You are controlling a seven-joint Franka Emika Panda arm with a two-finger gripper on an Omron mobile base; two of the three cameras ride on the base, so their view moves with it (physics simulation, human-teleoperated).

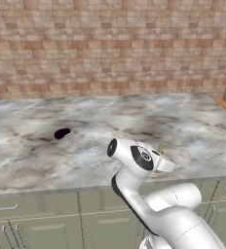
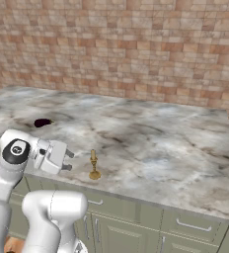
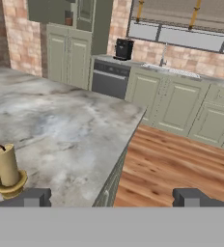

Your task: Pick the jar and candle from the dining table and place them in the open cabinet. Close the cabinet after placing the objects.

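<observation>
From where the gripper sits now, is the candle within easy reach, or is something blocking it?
Probably yes. The gripper is open and hovers at the table's near edge, just beside the candle, with bare marble between them. In the hand view the candle sits off to one side, so the hand needs realigning first.

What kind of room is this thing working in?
Most likely a rendered kitchen: a marbled dining table over green drawers, a brick wall, and across the wood floor green cabinets with a dishwasher-like panel.
</observation>
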